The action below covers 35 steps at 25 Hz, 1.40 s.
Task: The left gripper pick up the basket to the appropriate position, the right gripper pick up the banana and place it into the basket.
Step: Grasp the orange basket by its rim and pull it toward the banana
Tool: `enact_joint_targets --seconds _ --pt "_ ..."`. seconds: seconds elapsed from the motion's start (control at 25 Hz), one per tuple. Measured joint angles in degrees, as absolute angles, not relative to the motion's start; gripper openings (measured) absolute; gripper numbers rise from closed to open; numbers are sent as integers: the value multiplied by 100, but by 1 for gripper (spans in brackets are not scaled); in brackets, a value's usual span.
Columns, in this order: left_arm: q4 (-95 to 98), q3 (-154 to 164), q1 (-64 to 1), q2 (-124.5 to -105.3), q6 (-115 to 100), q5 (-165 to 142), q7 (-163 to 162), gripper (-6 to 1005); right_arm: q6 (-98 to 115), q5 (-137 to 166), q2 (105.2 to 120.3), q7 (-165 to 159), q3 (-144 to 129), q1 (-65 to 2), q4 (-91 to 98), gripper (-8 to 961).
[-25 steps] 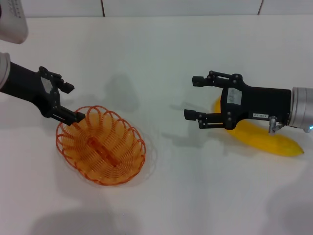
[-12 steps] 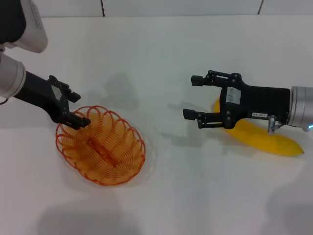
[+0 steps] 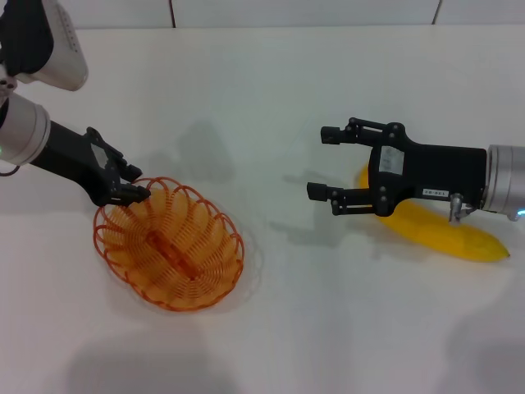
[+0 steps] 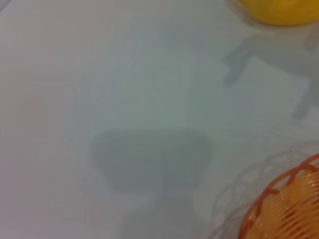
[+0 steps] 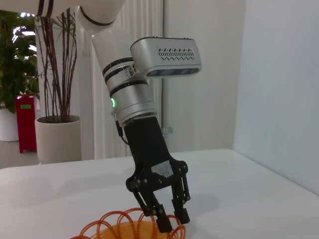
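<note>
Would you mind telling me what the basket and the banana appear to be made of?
The basket looks like woven plastic: thin, glossy orange strands with open gaps, scalloped at the rim, where the left gripper sits. The banana seems plastic rather than real: uniformly bright yellow, smooth and unblemished, though that is uncertain. It lies beneath the open right gripper.

Orange woven plastic basket [image 3: 168,244]; smooth glossy plastic-looking banana [image 3: 447,234]; matt white table [image 3: 271,328].
</note>
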<state>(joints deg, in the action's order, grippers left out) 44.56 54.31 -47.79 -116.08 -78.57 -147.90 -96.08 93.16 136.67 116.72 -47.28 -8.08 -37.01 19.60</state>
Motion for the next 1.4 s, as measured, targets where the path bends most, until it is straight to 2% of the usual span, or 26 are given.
enact_joint_targets --seconds 0.52,1.16,1.4 --pt "4293 5432 -4858 -11588 -7858 -14812 -9626 69 9316 13667 11672 -4728 -808 -3707 1960 848" --pt "4414 5365 -4861 -11595 -8067 -14730 -9669 46 9316 13667 11672 -4728 -808 -3676 1960 846" --pt "4762 5025 -4703 -11443 -9006 -13986 -9755 46 9317 13667 11666 -4728 -799 -3651 1961 846"
